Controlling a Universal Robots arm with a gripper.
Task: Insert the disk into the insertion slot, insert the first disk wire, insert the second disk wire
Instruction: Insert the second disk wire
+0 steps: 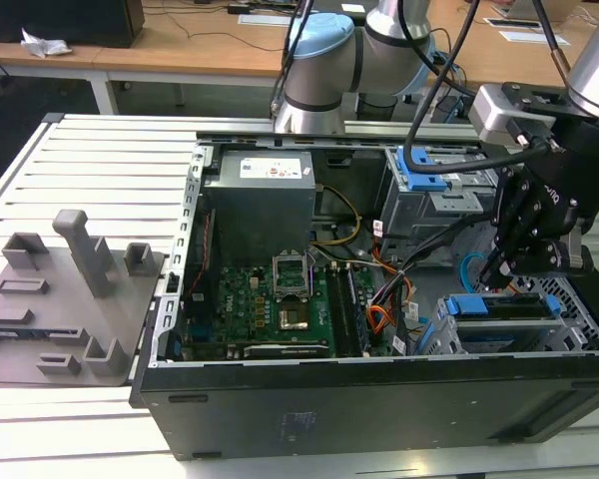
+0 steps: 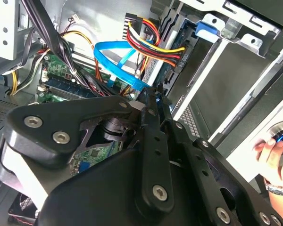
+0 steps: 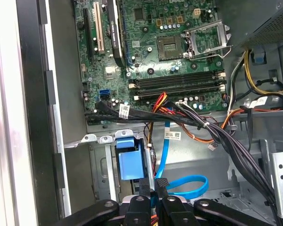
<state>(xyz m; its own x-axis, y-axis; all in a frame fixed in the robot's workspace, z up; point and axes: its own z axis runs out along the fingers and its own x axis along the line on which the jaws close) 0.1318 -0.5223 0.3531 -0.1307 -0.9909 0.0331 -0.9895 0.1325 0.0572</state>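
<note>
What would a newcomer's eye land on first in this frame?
Probably the open computer case on the slatted table, its green motherboard exposed. At the exterior view's right, the black gripper reaches down beside the drive cage, where the blue-framed disk sits. In the second wrist view, a bright blue cable loops just beyond the gripper's fingers.

Disk (image 1: 501,317) mostly hidden inside insertion slot (image 1: 579,311).

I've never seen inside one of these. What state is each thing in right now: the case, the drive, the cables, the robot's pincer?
Computer case: side panel off, interior exposed.
Disk: seated in the insertion slot, blue carrier showing.
Blue flat cable: looped loose, one end near the pincer.
Pincer: fingertips close together beside the disk's end; whether it grips anything is unclear.
Processor socket: latch frame raised, empty.
</note>
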